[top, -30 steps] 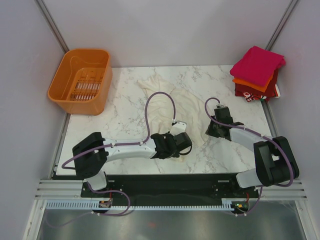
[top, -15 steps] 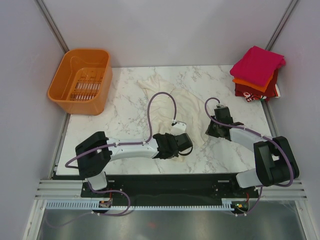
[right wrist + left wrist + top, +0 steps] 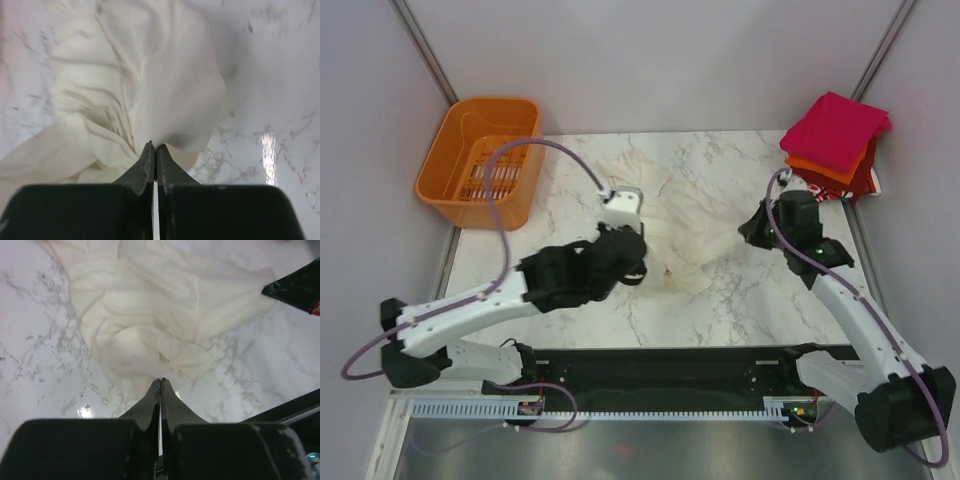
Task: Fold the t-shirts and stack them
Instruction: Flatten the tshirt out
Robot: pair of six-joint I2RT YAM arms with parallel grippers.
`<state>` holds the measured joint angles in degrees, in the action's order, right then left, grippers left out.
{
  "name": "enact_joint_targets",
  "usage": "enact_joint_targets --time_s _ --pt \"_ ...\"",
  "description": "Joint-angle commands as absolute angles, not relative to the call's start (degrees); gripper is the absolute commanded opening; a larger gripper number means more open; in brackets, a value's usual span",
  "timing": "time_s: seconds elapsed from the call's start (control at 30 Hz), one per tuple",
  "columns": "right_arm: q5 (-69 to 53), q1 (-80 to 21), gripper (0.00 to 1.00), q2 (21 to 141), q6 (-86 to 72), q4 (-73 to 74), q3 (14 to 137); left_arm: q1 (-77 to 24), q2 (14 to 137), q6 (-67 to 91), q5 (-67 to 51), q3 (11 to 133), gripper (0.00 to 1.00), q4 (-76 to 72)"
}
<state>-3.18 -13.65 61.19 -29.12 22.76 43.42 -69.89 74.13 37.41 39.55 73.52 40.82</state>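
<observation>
Top external, left fingers (image 3: 152, 401) and right fingers (image 3: 147, 161) each pinch cream shirt (image 3: 692, 212) edges, marble (image 3: 770, 300) open nearby

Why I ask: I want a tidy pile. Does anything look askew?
Yes. In the far right corner, the magenta shirt sits twisted on the orange shirt and dark red shirt below, so their edges stick out unevenly. The cream shirt lies crumpled mid-table, not yet folded.

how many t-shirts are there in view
4: cream-white t-shirt crumpled mid-table; magenta t-shirt, orange t-shirt and dark red t-shirt stacked at the far right corner. More may be hidden in that stack.
</observation>
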Motion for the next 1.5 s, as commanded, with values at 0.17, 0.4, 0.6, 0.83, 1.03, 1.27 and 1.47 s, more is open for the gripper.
enact_joint_targets --time_s 0.17,0.4,0.6,0.83,1.03,1.27,1.47 --pt "1.1 -13.8 0.0 52.1 -25.8 40.1 74.2 -70.0 52.9 23.2 50.4 83.2 0.02 48.4" --pt "10.2 -13.7 0.0 50.9 -22.2 48.2 93.9 -70.0 41.6 15.7 53.4 88.9 0.02 48.9" --pt "21.1 -13.7 0.0 54.6 -18.4 54.3 109.7 -70.0 37.5 27.5 65.6 91.8 0.02 57.1" --pt "18.5 -13.7 0.0 54.9 -20.2 54.7 110.6 -70.0 40.5 27.9 62.0 96.7 0.02 60.4" --pt "15.7 -13.8 0.0 48.3 -15.0 50.0 113.4 -70.0 46.5 16.5 48.3 106.9 0.02 59.1" --pt "5.3 -14.3 0.0 39.3 -10.1 43.0 114.3 -70.0 49.9 10.0 35.4 111.5 0.02 57.9" --pt "2.1 -14.5 0.0 40.5 -11.2 41.7 117.6 -70.0 51.2 6.4 36.3 110.6 0.02 54.0"
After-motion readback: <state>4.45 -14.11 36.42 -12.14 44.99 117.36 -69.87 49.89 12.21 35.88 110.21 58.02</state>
